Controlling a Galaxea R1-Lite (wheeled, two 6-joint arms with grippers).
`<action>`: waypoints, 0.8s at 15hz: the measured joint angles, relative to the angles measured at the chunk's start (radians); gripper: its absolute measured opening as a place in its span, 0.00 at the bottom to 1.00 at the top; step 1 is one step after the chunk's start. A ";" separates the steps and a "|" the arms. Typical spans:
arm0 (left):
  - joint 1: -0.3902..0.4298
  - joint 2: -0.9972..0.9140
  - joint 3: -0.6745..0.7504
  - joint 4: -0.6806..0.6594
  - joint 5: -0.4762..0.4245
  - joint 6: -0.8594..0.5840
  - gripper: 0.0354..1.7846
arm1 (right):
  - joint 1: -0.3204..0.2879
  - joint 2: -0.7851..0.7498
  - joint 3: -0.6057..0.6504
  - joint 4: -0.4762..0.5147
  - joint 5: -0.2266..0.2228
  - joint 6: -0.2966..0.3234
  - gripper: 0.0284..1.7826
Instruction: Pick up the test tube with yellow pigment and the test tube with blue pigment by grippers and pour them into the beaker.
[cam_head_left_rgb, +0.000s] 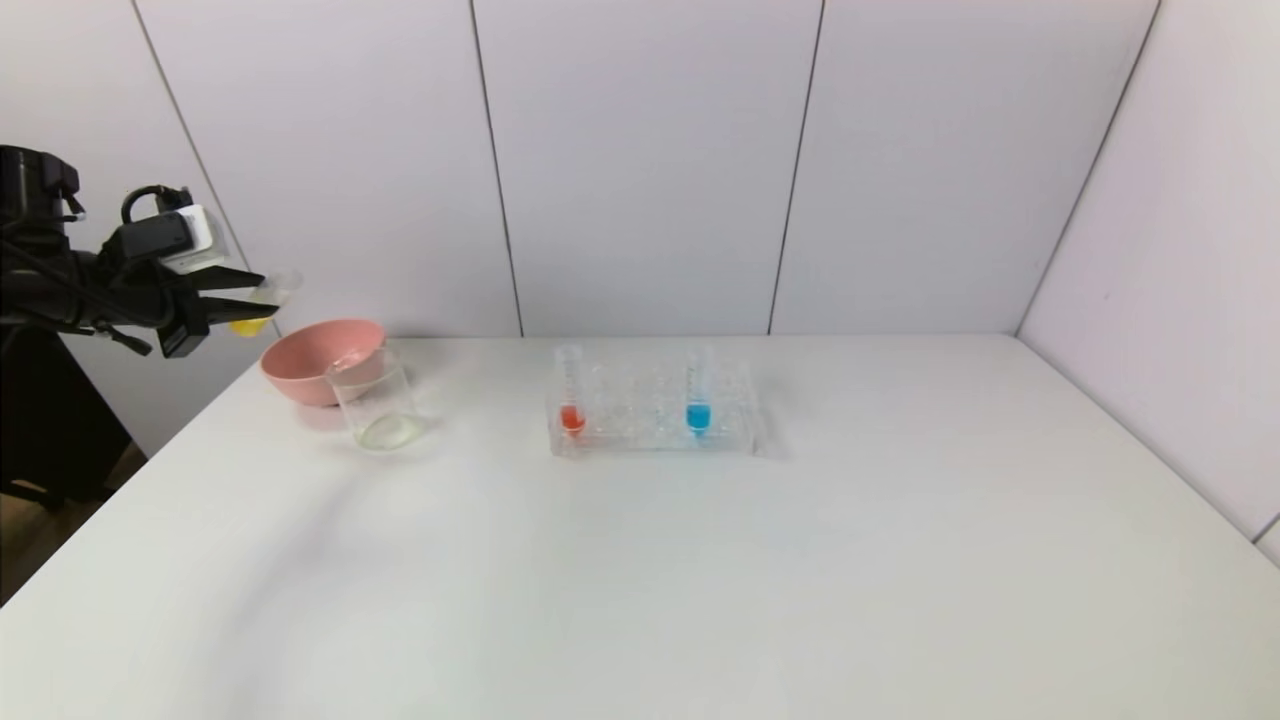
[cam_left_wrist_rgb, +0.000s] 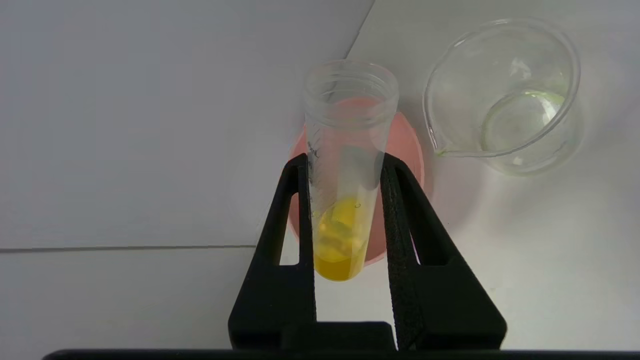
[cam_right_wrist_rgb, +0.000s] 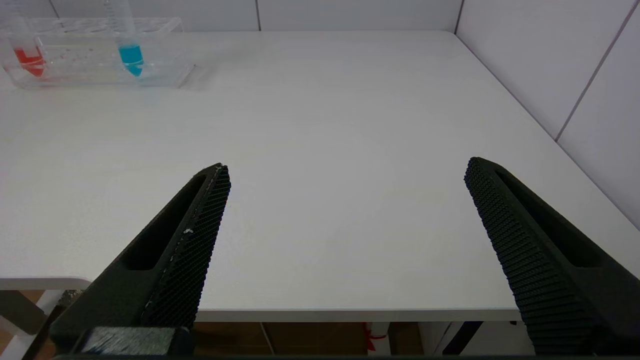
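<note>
My left gripper (cam_head_left_rgb: 250, 292) hangs in the air at the table's far left, above and left of the pink bowl, shut on the test tube with yellow pigment (cam_left_wrist_rgb: 342, 200). The tube lies tilted, mouth pointing away from the wrist, yellow liquid pooled in its rounded tip (cam_head_left_rgb: 247, 325). The beaker (cam_head_left_rgb: 377, 402) stands on the table in front of the bowl, to the right of the held tube and lower; in the left wrist view the beaker (cam_left_wrist_rgb: 505, 95) holds a faint yellowish film. The test tube with blue pigment (cam_head_left_rgb: 698, 395) stands in the rack. My right gripper (cam_right_wrist_rgb: 345, 172) is open over the table's near edge.
A pink bowl (cam_head_left_rgb: 315, 358) sits behind the beaker near the left wall. The clear rack (cam_head_left_rgb: 655, 420) at the table's middle also holds a tube with red-orange liquid (cam_head_left_rgb: 571, 395). Walls close the back and right sides.
</note>
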 joint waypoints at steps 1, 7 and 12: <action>-0.002 0.009 -0.026 0.027 0.000 0.050 0.22 | 0.000 0.000 0.000 0.000 0.000 0.000 0.96; -0.015 0.056 -0.142 0.224 0.001 0.306 0.22 | 0.000 0.000 0.000 0.000 0.000 0.000 0.96; -0.021 0.077 -0.162 0.252 0.002 0.379 0.22 | 0.000 0.000 0.000 0.000 0.000 0.000 0.96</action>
